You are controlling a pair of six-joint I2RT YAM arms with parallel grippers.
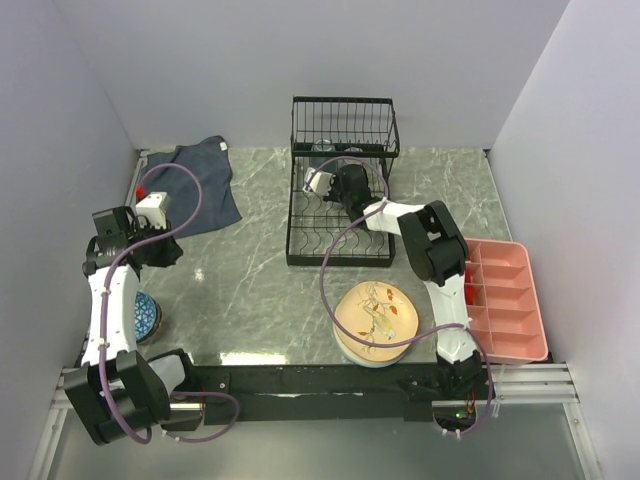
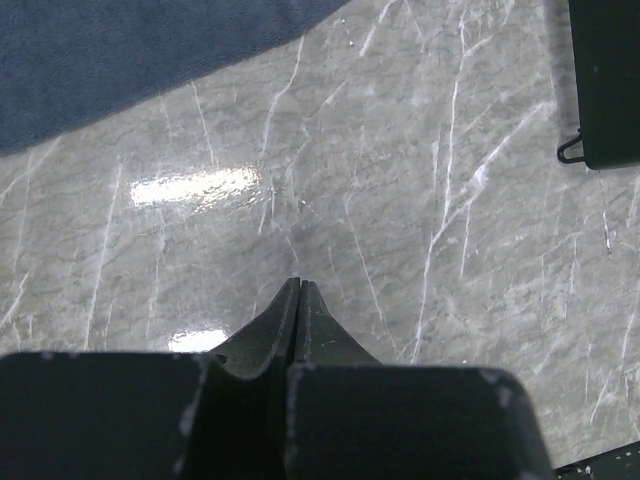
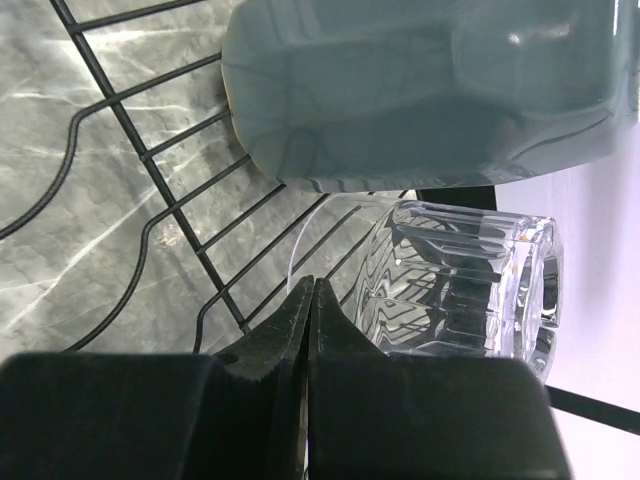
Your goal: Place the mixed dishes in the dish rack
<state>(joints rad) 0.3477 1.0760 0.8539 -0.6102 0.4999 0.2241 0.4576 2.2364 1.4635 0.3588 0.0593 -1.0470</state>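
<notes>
The black wire dish rack (image 1: 340,240) stands at the back centre. My right gripper (image 1: 348,190) reaches into it, jaws shut and empty. In the right wrist view its tips (image 3: 312,285) sit right beside the rim of the clear glass (image 3: 460,285), which lies over the rack wires (image 3: 150,150) below the blue-grey mug (image 3: 420,90). The peach plate (image 1: 378,318) lies near the front edge. A blue patterned bowl (image 1: 147,315) sits half hidden under my left arm. My left gripper (image 1: 168,250) is shut and empty over bare marble (image 2: 298,285).
The dark blue cloth (image 1: 200,180) lies at the back left and shows at the top of the left wrist view (image 2: 120,50). The pink compartmented tray (image 1: 505,298) sits at the right edge. A corner of the rack (image 2: 605,90) shows at the top right of the left wrist view.
</notes>
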